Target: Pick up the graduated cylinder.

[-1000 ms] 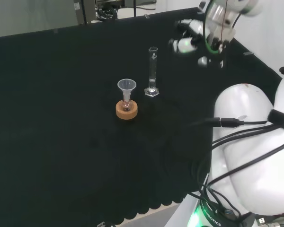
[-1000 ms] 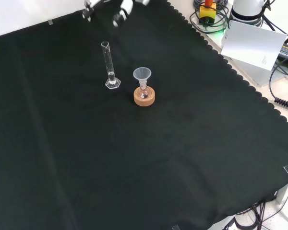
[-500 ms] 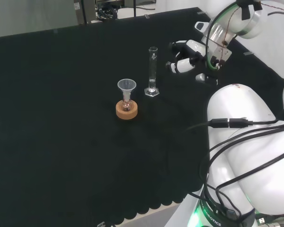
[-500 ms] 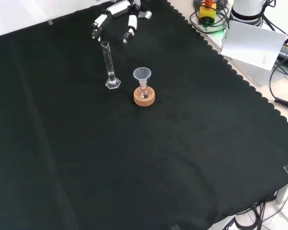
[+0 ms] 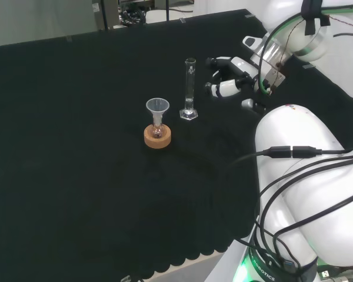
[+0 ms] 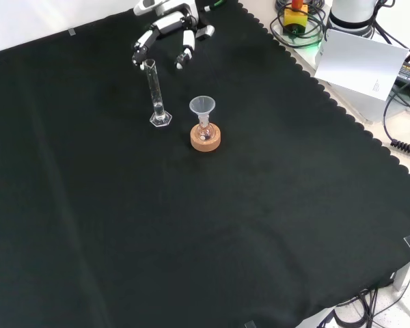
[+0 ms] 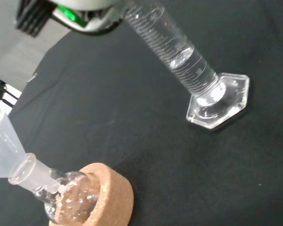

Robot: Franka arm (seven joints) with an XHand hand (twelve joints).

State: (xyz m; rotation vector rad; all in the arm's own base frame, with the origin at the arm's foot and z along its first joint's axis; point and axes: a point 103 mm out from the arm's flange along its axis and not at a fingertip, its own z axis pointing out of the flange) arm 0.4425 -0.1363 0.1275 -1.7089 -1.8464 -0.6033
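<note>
In the head view, the graduated cylinder [image 5: 189, 89] stands upright on its hexagonal foot on the black cloth [image 5: 76, 147], a little above the frame's middle. Just to its lower left a clear funnel [image 5: 157, 109] sits in a small round flask on a cork ring [image 5: 157, 137]. The hand [image 5: 230, 78] hovers to the cylinder's right, near it but apart, fingers spread and gently bent toward it, holding nothing; the arm's white links [image 5: 306, 194] fill the lower right. In the front view, the graduated cylinder [image 6: 155, 92] stands in the upper left part of the frame, the funnel [image 6: 202, 107] and cork ring [image 6: 206, 139] just to its right. The hand [image 6: 165, 34] comes in from the top, its fingertips [image 6: 181, 61] spread either side above the cylinder's mouth, empty. In the wrist view, the cylinder [image 7: 179, 61] looms close with its hexagonal foot [image 7: 219, 101] on the cloth, and the flask [image 7: 66, 200] rests in the cork ring [image 7: 108, 197].
</note>
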